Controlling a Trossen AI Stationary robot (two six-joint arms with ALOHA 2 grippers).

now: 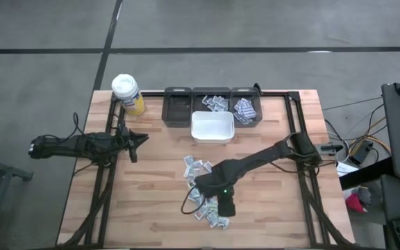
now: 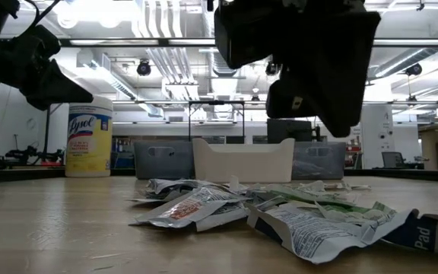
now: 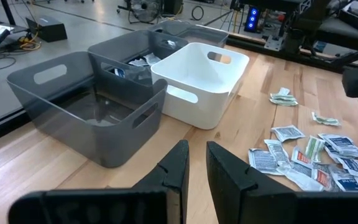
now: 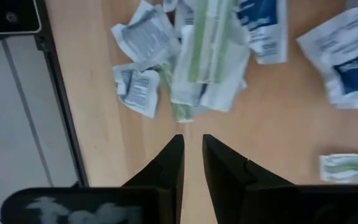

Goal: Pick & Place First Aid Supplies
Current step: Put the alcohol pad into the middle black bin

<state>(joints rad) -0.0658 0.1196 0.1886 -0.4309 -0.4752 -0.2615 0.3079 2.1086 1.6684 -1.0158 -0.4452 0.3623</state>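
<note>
The first aid supplies [image 1: 198,170] lie as a loose heap of small flat packets on the wooden table, near its front middle; they also show in the low view [image 2: 204,207] and both wrist views [image 3: 309,155] [image 4: 204,56]. My right gripper [image 4: 191,138] hovers above the heap's near end [image 1: 224,207], pointing steeply down at bare wood beside a green-striped packet [image 4: 182,109]. Its fingers are shut to a narrow slit with nothing between them. My left gripper [image 3: 193,146] waits at the table's left [image 1: 141,139], also shut and holding nothing.
A white bin [image 1: 194,128] stands behind the heap. Three grey bins [image 1: 178,90] stand in a row at the far edge; the middle and right ones hold packets. A white-lidded yellow bottle [image 1: 127,94] stands at the far left. Bare wood lies left and right of the heap.
</note>
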